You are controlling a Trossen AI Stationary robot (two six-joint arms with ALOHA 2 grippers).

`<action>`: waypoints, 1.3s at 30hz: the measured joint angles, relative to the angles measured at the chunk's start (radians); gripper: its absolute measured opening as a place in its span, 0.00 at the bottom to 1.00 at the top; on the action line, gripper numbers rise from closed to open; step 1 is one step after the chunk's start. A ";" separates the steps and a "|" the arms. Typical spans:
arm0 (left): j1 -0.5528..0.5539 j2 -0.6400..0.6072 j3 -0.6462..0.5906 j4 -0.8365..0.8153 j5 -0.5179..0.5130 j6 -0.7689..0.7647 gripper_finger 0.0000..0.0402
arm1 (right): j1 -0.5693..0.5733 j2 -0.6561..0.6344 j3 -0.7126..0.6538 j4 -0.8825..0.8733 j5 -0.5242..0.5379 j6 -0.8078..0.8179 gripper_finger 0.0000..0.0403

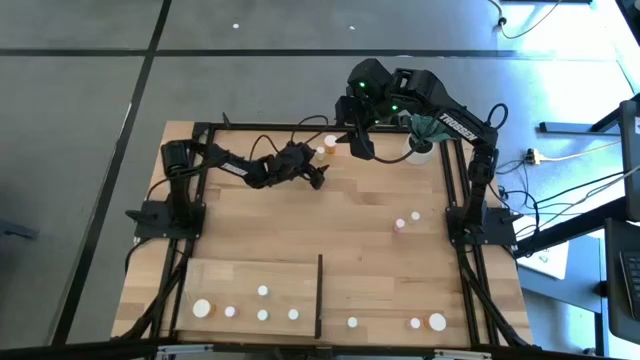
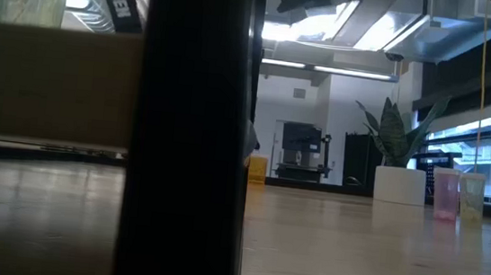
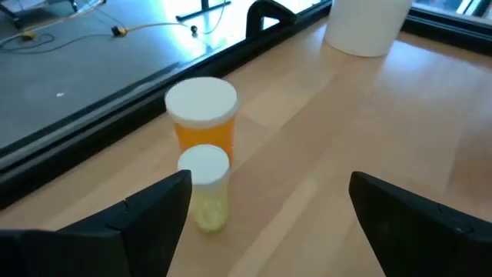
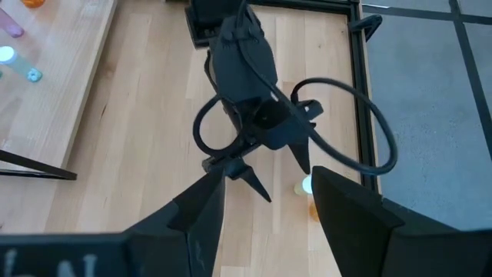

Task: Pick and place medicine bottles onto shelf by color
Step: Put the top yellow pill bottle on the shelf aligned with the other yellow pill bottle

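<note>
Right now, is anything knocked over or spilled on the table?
Nothing stands out. The orange bottle and the small green bottle stand upright in front of the open left gripper, and nothing looks spilled on the table.

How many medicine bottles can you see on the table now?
12 bottles: two by the left gripper at the far edge, two mid-table on the right, five left of the black strip, three right of it. Others may be hidden.

Right gripper [image 4: 267, 201] with fingers [image 4: 201, 206] parted, looking down on the left arm [image 4: 244, 73] and its looping black cable [image 4: 361, 123], left gripper [image 4: 265, 173] open above the pale bench [image 4: 146, 131], white-capped orange bottle [image 4: 309, 192] just beside its fingertips, shelf [image 4: 54, 85] off to one side
</note>
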 joint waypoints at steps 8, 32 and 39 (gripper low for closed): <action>0.006 -0.103 0.173 -0.473 0.031 0.014 0.86 | 0.000 0.000 0.000 0.000 0.000 0.000 0.49; 0.019 -0.034 0.382 -0.833 0.005 -0.052 0.86 | 0.000 0.000 0.000 0.031 0.000 0.000 0.49; 0.028 -0.003 0.382 -0.812 0.005 -0.049 0.86 | 0.000 0.000 0.000 0.036 0.000 0.000 0.49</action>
